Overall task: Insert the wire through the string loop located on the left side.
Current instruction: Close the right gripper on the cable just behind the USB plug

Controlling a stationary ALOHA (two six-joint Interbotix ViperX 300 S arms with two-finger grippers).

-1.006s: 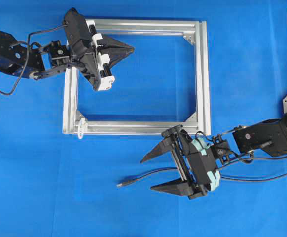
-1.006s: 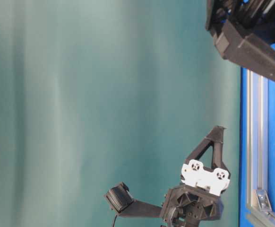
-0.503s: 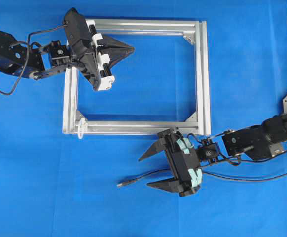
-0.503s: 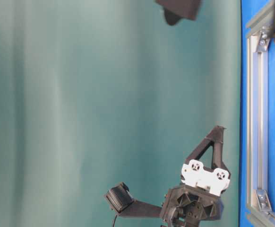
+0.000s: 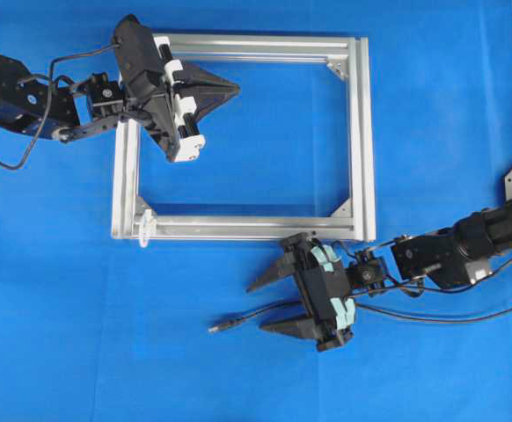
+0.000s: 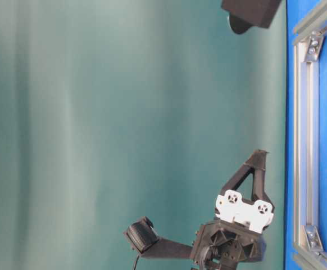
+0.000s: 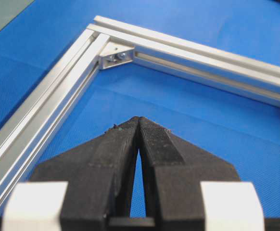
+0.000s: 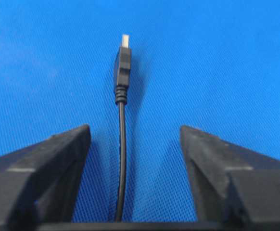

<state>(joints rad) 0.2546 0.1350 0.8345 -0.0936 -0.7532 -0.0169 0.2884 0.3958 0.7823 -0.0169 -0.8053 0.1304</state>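
The wire (image 5: 274, 309) lies on the blue cloth below the silver frame (image 5: 362, 132), its plug (image 5: 218, 327) pointing left. My right gripper (image 5: 256, 308) is open and low, with one finger on each side of the cable; neither finger touches it. In the right wrist view the wire (image 8: 122, 144) runs up between the fingers to the plug (image 8: 122, 62), and the right gripper (image 8: 134, 129) has a wide gap. The string loop (image 5: 144, 227) is a small white ring at the frame's lower left corner. My left gripper (image 5: 237, 87) is shut and empty over the frame's upper left part, shown as the left gripper (image 7: 139, 120) above bare cloth.
The frame's rails (image 7: 48, 110) and a corner bracket (image 7: 117, 57) lie ahead of the left gripper. Black arm cables (image 5: 449, 312) trail to the right behind the right arm. The table-level view shows the left gripper (image 6: 258, 153) beside the frame rail (image 6: 305, 140).
The right gripper has slid left along the wire and lowered, and its fingers have come closer together around the cable. The left arm has not moved.
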